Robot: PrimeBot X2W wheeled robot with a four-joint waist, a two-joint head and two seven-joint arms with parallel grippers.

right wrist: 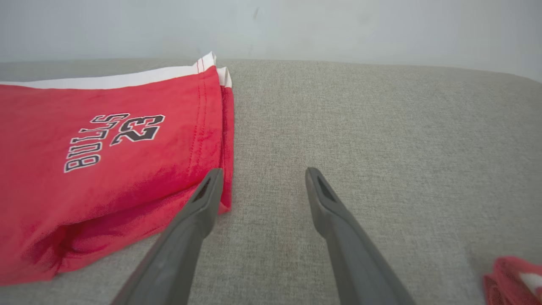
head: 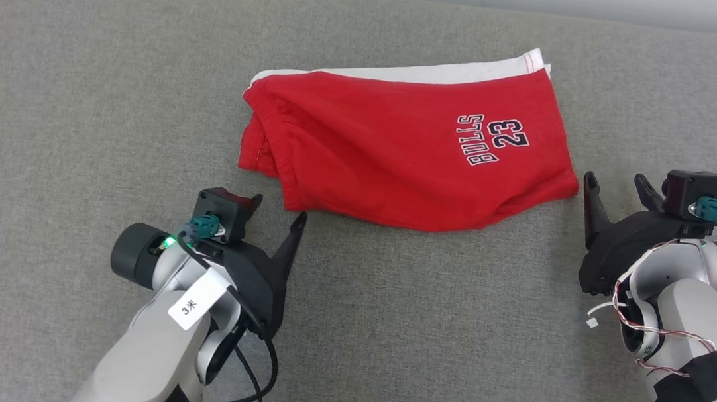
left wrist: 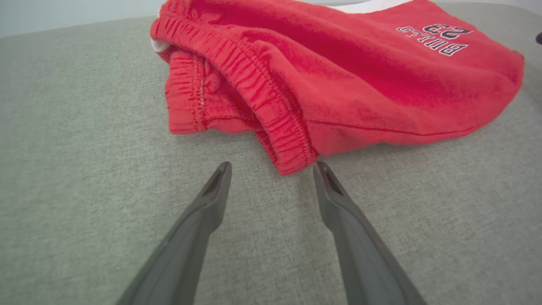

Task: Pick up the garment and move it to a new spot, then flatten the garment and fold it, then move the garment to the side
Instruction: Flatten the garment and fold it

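Spread and empty, the left end effector (head: 279, 207) and right end effector (head: 615, 178) flank the folded shorts (head: 404, 146), likely to shift them aside.

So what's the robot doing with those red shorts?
The robot is working on the red shorts, which lie on the grey padded surface and look folded over. Its left gripper sits open right at the waistband end, and its right gripper sits open beside the leg end. Neither one is holding the shorts at this moment.
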